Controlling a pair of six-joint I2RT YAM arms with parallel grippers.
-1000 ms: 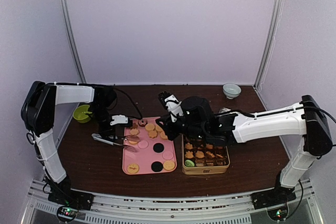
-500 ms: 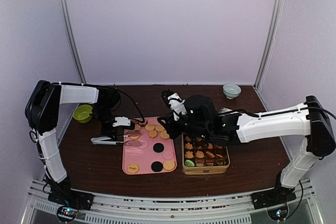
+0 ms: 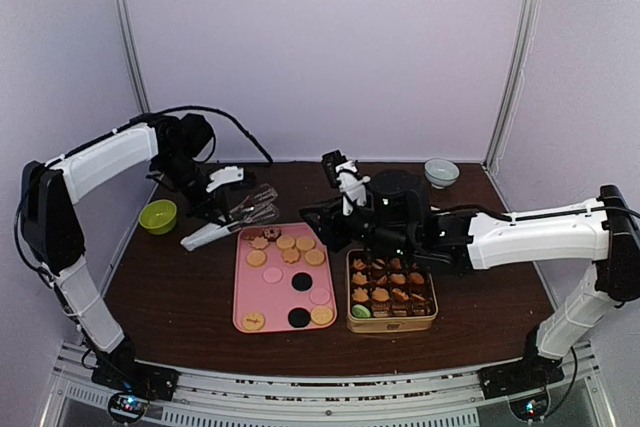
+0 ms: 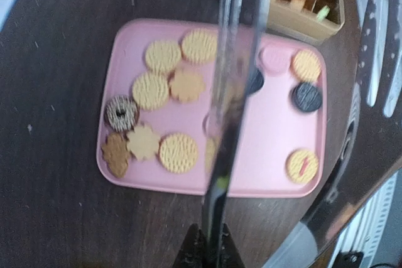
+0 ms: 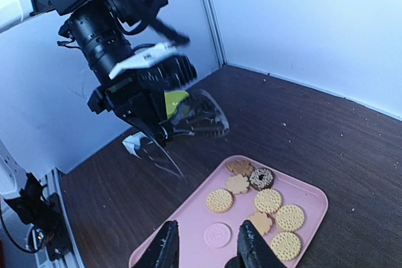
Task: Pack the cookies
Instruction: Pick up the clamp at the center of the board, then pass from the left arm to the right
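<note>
My left jaws are clamped tight on the metal tongs (image 3: 236, 217), holding them in the air over the left rear part of the bench (image 3: 170, 297). My right jaws stand partly apart with nothing between them, above the far right corner of the pink tray (image 3: 262, 297). The cookies (image 3: 285, 249) lie on that tray mid-bench. More sit in the gold tin (image 3: 392, 325) just beside its right edge.

We're looking down from high behind, far out; both wrist cams are sitting closer, sharing the pink tray (image 4: 265, 144) of cookies (image 4: 162, 56).
</note>
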